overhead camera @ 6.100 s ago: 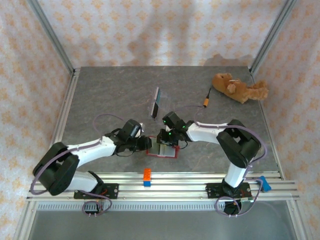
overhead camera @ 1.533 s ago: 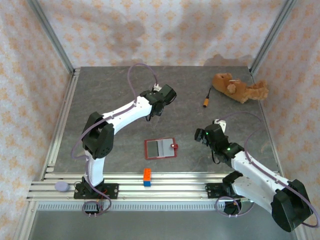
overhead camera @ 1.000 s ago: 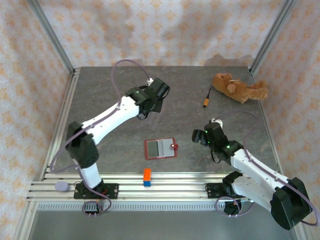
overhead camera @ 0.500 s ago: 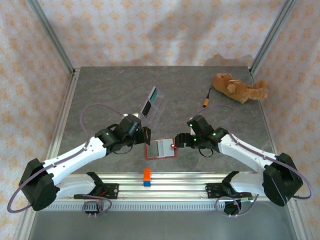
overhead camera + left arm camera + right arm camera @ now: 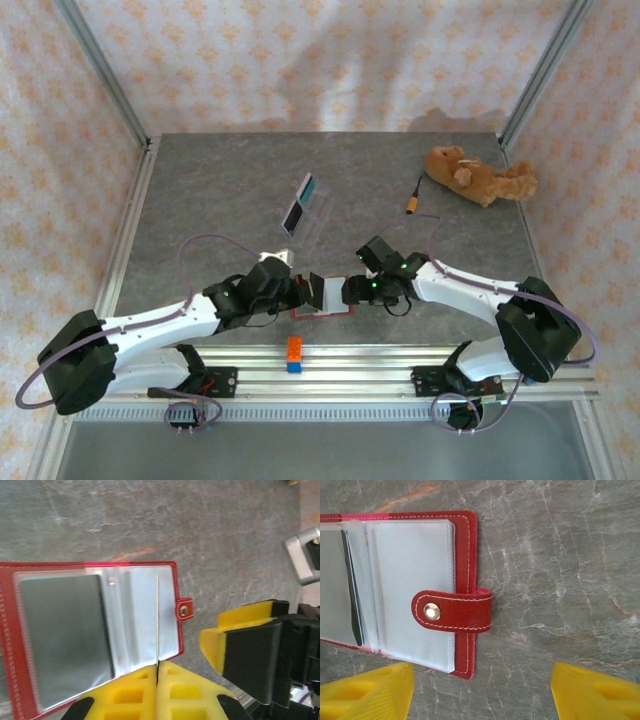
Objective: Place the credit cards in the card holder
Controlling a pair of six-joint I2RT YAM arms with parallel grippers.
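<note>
The red card holder (image 5: 95,630) lies open on the desk (image 5: 200,520). The left gripper (image 5: 157,677) has its jaws pinching a thin card (image 5: 157,615) edge-on over the clear pockets. The right gripper (image 5: 482,690) hangs with jaws spread, just by the snap tab (image 5: 452,611).

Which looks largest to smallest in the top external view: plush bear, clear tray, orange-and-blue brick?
1. plush bear
2. clear tray
3. orange-and-blue brick, clearly the smallest even though it lies nearest the camera
</note>
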